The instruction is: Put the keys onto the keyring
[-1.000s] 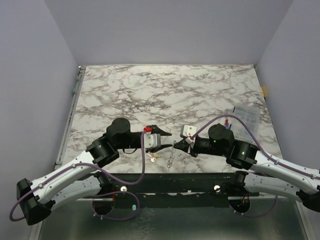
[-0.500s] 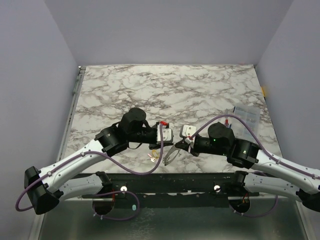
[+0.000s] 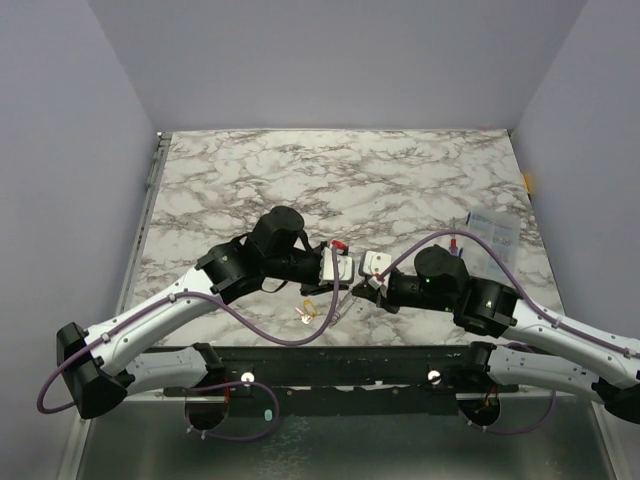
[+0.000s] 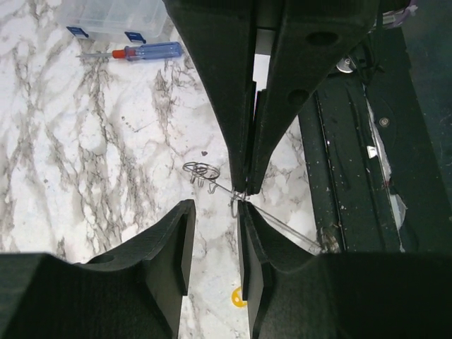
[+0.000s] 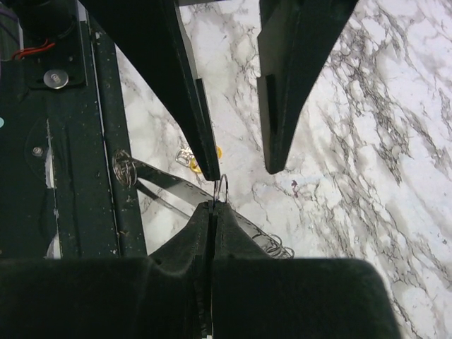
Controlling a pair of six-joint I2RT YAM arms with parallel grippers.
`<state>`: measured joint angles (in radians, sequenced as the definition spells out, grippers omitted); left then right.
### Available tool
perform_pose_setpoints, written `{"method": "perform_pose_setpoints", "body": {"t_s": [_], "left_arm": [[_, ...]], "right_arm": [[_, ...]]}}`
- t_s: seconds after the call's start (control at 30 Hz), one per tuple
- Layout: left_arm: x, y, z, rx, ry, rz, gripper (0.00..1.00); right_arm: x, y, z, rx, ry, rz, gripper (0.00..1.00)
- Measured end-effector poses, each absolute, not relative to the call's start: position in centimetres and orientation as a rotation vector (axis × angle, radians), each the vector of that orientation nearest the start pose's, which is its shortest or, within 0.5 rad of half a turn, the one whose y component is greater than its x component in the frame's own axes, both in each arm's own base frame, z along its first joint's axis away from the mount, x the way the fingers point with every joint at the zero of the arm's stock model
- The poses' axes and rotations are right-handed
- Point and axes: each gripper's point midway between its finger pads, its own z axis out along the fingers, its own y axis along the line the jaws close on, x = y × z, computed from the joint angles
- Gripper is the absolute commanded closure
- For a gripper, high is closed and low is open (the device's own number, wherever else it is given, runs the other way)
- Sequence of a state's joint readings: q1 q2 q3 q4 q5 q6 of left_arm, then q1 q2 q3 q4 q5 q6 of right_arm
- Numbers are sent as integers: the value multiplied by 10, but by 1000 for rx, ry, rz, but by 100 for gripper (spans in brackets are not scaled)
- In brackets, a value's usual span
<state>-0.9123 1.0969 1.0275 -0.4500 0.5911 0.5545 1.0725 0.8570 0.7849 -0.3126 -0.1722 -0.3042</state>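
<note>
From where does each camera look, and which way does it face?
Top external: above and behind both arms, which show whole, facing down on the marble table.
Left wrist: on the left arm, looking past the left gripper at the right gripper.
Right wrist: looking past its own fingers, shut on the keyring.
Both wrist views share the keyring.
</note>
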Motion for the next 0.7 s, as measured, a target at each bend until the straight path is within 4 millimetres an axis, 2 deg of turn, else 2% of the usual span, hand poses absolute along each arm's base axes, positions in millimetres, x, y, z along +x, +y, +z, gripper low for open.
{"method": "perform_pose_setpoints", "body": {"t_s": [0.2, 0.47, 0.7], "left_arm": [[141, -312, 255, 1673, 1250, -813, 61], [136, -315, 241, 1725, 1274, -835, 59], [135, -319, 241, 1739, 1259, -857, 69]], "right_arm": [[134, 281, 220, -1380, 1499, 653, 99], [135, 280, 221, -1379, 1501, 649, 100], [134, 279, 222, -1377, 1501, 647, 99]]}}
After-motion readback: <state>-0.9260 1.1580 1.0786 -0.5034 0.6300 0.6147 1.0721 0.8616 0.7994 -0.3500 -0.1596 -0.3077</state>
